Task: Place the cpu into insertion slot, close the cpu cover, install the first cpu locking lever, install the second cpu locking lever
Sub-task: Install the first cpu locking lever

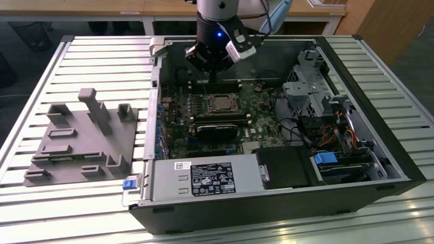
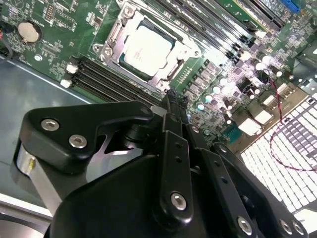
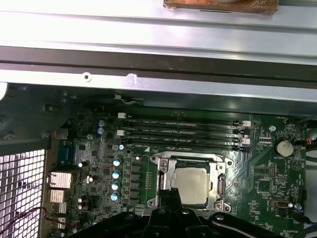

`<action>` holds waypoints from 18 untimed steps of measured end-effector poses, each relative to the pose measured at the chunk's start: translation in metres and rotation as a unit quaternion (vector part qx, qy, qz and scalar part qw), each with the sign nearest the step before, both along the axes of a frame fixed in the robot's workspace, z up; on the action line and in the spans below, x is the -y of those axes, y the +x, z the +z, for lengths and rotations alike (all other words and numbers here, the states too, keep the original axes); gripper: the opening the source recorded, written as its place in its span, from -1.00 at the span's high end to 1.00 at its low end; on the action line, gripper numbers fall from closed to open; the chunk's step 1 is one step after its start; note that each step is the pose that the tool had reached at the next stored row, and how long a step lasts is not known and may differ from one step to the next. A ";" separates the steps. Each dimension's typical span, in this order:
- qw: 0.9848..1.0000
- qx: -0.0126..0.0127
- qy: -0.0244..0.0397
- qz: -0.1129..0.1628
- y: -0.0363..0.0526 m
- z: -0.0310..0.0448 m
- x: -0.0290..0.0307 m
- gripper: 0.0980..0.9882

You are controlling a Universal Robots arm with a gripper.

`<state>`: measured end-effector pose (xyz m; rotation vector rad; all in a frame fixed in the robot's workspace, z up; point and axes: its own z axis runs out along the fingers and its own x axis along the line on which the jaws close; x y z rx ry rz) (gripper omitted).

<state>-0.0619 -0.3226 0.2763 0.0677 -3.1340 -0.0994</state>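
The cpu (image 2: 147,49) lies flat in the insertion slot on the green motherboard (image 2: 59,34), its silvery top showing. In the first wrist view the cpu (image 3: 190,182) sits just beyond my fingertips. The cpu cover (image 2: 115,38) is a thin metal frame lying down around the chip, and it appears in the first wrist view as the cpu cover (image 3: 165,174). My gripper (image 2: 173,99) is shut with nothing in it, its tips close to the socket's edge by the memory slots. In the exterior view the gripper (image 1: 213,80) hangs over the board just behind the cpu (image 1: 218,103).
The open computer case (image 1: 379,168) walls the board on all sides. Long black memory slots (image 3: 181,131) run beside the socket. A black heatsink block (image 1: 215,131), a power supply (image 1: 203,178) and drive cages (image 1: 308,91) stand nearby. A grey fixture (image 1: 81,137) sits at the exterior view's left.
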 end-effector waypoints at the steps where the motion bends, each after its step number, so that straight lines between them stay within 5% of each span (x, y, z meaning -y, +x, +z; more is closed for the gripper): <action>1: 1.000 0.000 0.000 0.000 -0.0012 0.0000 0.0000 0.98; 18: 1.000 0.003 0.000 0.004 -0.0247 -0.0004 0.0000 0.98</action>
